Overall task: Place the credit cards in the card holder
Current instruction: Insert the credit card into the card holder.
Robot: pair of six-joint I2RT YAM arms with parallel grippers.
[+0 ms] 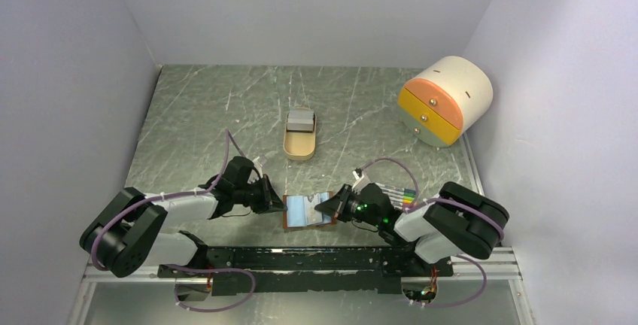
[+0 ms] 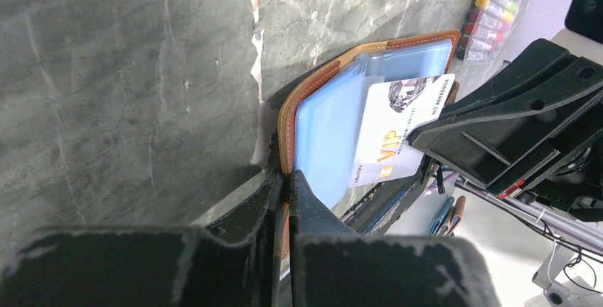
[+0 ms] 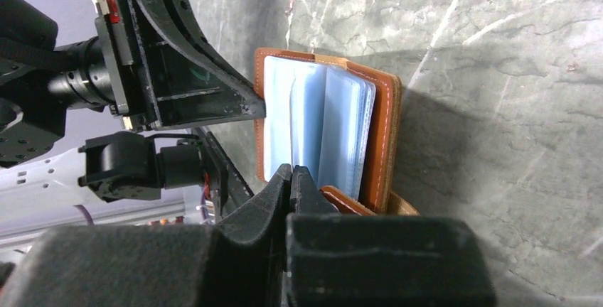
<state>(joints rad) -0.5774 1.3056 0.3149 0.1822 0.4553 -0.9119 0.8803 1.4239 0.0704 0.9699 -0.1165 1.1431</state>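
Note:
The brown leather card holder lies open near the table's front edge, its light blue plastic sleeves fanned up. My left gripper is shut on the holder's brown left cover. My right gripper is shut on a white credit card marked VIP. That card lies slanted over the blue sleeves, one end among them. In the right wrist view the card is edge-on between my closed fingers and barely shows. More grey credit cards sit in a tray farther back.
A beige oval tray stands mid-table. A cream and orange drawer unit sits at the back right. Several coloured pens lie just right of the holder, under my right arm. Grey walls close in three sides.

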